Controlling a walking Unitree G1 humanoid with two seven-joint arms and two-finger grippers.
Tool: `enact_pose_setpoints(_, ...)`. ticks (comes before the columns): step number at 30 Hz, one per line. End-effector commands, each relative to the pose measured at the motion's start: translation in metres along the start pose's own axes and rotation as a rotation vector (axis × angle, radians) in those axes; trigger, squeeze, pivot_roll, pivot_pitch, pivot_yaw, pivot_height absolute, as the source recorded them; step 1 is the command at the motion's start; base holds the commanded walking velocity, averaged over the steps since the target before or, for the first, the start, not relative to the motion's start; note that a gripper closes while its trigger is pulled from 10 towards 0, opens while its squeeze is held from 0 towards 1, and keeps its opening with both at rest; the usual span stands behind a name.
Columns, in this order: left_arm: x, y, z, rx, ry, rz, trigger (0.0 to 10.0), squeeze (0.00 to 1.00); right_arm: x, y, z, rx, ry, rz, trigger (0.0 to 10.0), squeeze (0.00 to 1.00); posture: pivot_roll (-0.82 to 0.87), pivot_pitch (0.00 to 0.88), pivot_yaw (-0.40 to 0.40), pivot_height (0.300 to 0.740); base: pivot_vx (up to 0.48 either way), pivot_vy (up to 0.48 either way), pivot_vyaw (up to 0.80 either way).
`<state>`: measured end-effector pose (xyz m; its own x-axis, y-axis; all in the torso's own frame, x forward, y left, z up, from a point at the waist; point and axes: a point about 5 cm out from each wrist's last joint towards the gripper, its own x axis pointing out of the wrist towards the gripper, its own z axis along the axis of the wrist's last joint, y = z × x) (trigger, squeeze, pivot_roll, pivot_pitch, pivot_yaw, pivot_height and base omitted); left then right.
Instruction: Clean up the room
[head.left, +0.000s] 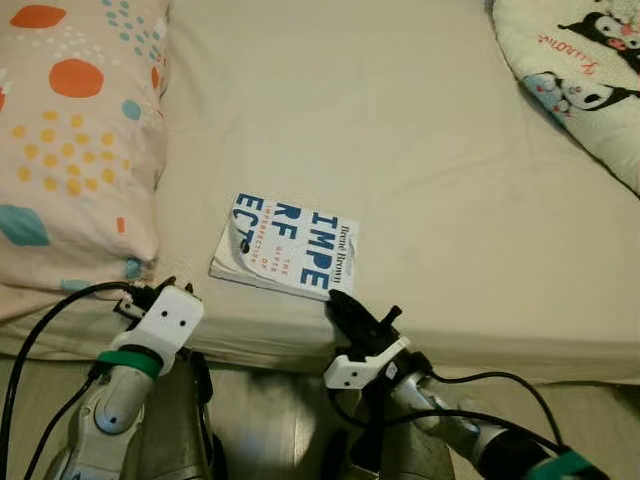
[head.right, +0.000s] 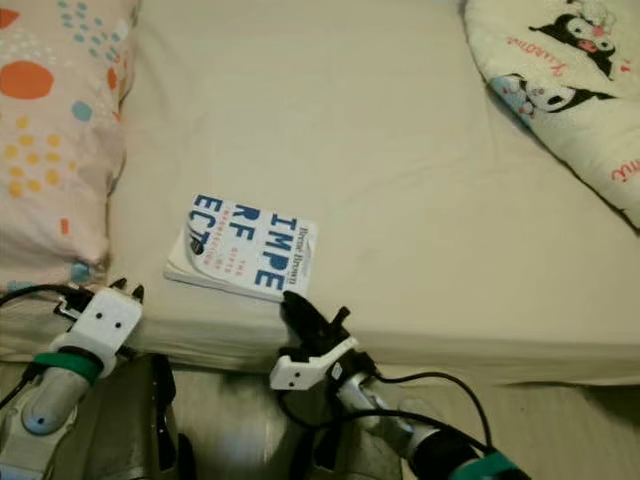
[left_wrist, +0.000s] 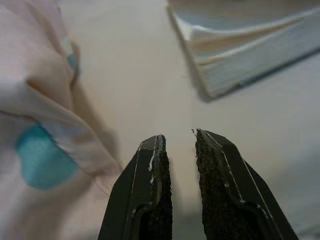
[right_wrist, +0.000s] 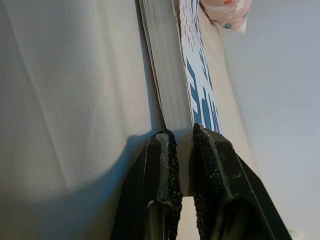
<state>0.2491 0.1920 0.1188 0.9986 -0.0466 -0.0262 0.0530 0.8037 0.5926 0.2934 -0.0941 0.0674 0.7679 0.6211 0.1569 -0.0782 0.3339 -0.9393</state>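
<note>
Beige bed sheet (head.left: 420, 150) stretches far and right, open between a dotted pillow (head.left: 70, 130) at left and a cartoon-print cushion (head.left: 580, 70) at far right. Your book (head.left: 287, 246) lies flat near the bed's near edge. Your right gripper (right_wrist: 181, 150) sits at the book's near corner, fingers open, not holding it. Your left gripper (left_wrist: 179, 145) sits just beside the pillow, fingers slightly parted, holding nothing.

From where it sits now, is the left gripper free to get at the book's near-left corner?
Probably yes. The left gripper sits at the bed edge, fingers slightly apart, with bare sheet between it and the book. The pillow lies beside the path, not across it.
</note>
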Motion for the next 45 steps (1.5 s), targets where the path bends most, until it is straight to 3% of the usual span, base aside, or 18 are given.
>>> enact_pose_setpoints(1, -0.008, -0.013, -0.007, 0.006, 0.024, -0.034, 10.0, 0.00, -0.004, 0.012, -0.004, -0.017, 0.039, 0.069, 10.0, 0.00, 0.21, 0.169, -0.053, 0.479, 0.000, 0.000, 0.00)
enact_pose_setpoints(5, -0.012, -0.019, -0.007, 0.001, 0.019, -0.037, 10.0, 0.00, 0.000, 0.009, -0.012, -0.007, 0.111, 0.065, 10.0, 0.00, 0.21, 0.167, -0.057, 0.479, 0.000, 0.000, 0.00)
enact_pose_setpoints(6, -0.012, -0.019, -0.007, 0.000, 0.016, -0.036, 10.0, 0.00, 0.002, 0.007, -0.013, -0.001, 0.120, 0.053, 10.0, 0.64, 0.22, 0.162, -0.059, 0.479, 0.000, 0.000, 0.00)
enact_pose_setpoints(7, -0.012, -0.019, -0.007, 0.000, 0.016, -0.036, 10.0, 0.00, 0.002, 0.007, -0.013, -0.001, 0.120, 0.053, 10.0, 0.64, 0.22, 0.162, -0.059, 0.479, 0.000, 0.000, 0.00)
enact_pose_setpoints(8, -0.011, -0.019, -0.007, -0.001, 0.013, -0.035, 10.0, 0.00, 0.004, 0.004, -0.014, 0.013, 0.122, 0.038, 10.0, 1.00, 0.22, 0.160, -0.058, 0.479, 0.000, 0.000, 0.00)
enact_pose_setpoints(14, -0.009, -0.020, -0.006, 0.000, 0.005, -0.030, 10.0, 0.00, 0.008, -0.004, -0.011, 0.032, 0.077, 0.008, 10.0, 1.00, 0.21, 0.149, -0.056, 0.479, 0.000, 0.000, 0.00)
enact_pose_setpoints(15, -0.008, -0.020, -0.006, 0.006, -0.001, -0.033, 10.0, 0.00, 0.007, -0.004, -0.008, 0.046, 0.035, 0.025, 10.0, 0.73, 0.21, 0.139, -0.057, 0.479, 0.000, 0.000, 0.00)
enact_pose_setpoints(16, -0.007, -0.019, -0.007, 0.012, -0.005, -0.033, 10.0, 0.00, 0.001, -0.003, -0.006, 0.086, -0.009, 0.058, 10.0, 0.00, 0.20, 0.135, -0.059, 0.479, 0.000, 0.000, 0.00)
enact_pose_setpoints(23, -0.007, -0.020, -0.008, 0.016, -0.006, -0.030, 10.0, 0.00, -0.046, 0.003, -0.009, 0.168, -0.093, 0.198, 10.0, 0.00, 0.19, 0.123, -0.066, 0.479, 0.000, 0.000, 0.00)
enact_pose_setpoints(25, -0.007, -0.023, -0.009, 0.011, -0.005, -0.032, 10.0, 0.00, -0.068, 0.008, -0.013, 0.176, -0.077, 0.244, 10.0, 0.00, 0.19, 0.123, -0.066, 0.479, 0.000, 0.000, 0.00)
enact_pose_setpoints(28, -0.006, -0.026, -0.008, 0.003, -0.009, -0.032, 10.0, 0.00, -0.081, 0.009, -0.021, 0.196, -0.014, 0.241, 10.0, 0.00, 0.17, 0.118, -0.069, 0.479, 0.000, 0.000, 0.00)
enact_pose_setpoints(30, -0.002, -0.026, -0.003, -0.019, -0.026, -0.016, 10.0, 0.00, -0.080, 0.002, -0.045, 0.320, 0.232, 0.095, 10.0, 0.00, 0.17, 0.115, -0.067, 0.479, 0.000, 0.000, 0.00)
enact_pose_setpoints(31, -0.002, -0.026, -0.003, -0.019, -0.026, -0.016, 10.0, 0.00, -0.080, 0.002, -0.045, 0.320, 0.232, 0.095, 10.0, 0.00, 0.17, 0.115, -0.067, 0.479, 0.000, 0.000, 0.00)
enact_pose_setpoints(33, 0.007, -0.018, 0.004, -0.044, -0.051, 0.022, 10.0, 0.00, -0.073, -0.011, -0.068, 0.526, 0.473, -0.120, 10.0, 0.00, 0.17, 0.110, -0.061, 0.479, 0.000, 0.000, 0.00)
enact_pose_setpoints(34, 0.007, -0.018, 0.004, -0.044, -0.051, 0.022, 10.0, 0.00, -0.073, -0.011, -0.068, 0.526, 0.473, -0.120, 10.0, 0.00, 0.17, 0.110, -0.061, 0.479, 0.000, 0.000, 0.00)
enact_pose_setpoints(35, 0.018, -0.003, 0.003, -0.093, -0.026, 0.085, 10.0, 0.00, -0.057, -0.024, -0.076, 0.678, 0.571, -0.303, 10.0, 0.00, 0.17, 0.107, -0.054, 0.479, 0.000, 0.000, 0.00)
enact_pose_setpoints(42, 0.035, 0.027, -0.015, -0.166, 0.094, 0.212, 10.0, 0.00, -0.034, -0.041, -0.079, 0.811, 0.603, -0.463, 10.0, 0.00, 0.18, 0.105, -0.050, 0.479, 0.000, 0.000, 0.00)
enact_pose_setpoints(45, 0.039, 0.069, -0.059, -0.225, 0.295, 0.388, 10.0, 0.00, -0.018, -0.059, -0.081, 0.853, 0.590, -0.539, 10.0, 0.00, 0.19, 0.108, -0.058, 0.479, 0.000, 0.000, 0.00)
